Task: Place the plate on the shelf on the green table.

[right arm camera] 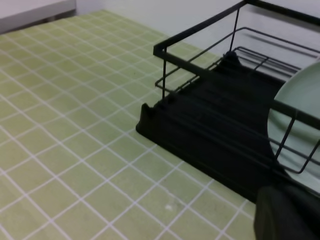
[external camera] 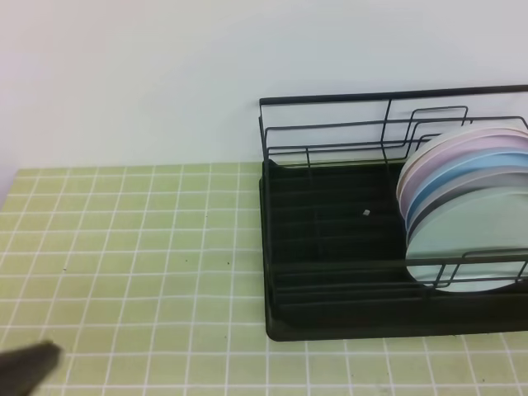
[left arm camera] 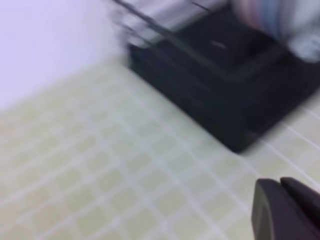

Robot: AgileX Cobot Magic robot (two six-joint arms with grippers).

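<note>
I am looking out over the green table (external camera: 132, 247), its pale yellow-green tiles running wide and bare to my left; the shelf (external camera: 330, 247) is sitting on it toward my right, a big black wire rack with a slatted tray and upright dividers; in its right end several plates are standing on edge, pinkish at the back, a blue plate (external camera: 470, 169) among them, and the plate (external camera: 470, 239) I have placed, the pale mint one, is standing at the very front, leaning against the others and held behind the front wire.

So I am judging that the placing is done; the plate is resting in the rack, released, and I am at the withdrawing step.

My left gripper (left arm camera: 285, 210) is hanging low over the tiles, well apart from the rack, its dark fingers pressed together with nothing between them; my right gripper (right arm camera: 287, 215) is drawn back from the rack, but only its dark tip is showing at the frame's corner; it is closed too, and empty.

The next move, I am thinking, is calling only for the arms to draw back out of view; the plate is staying in the rack.
</note>
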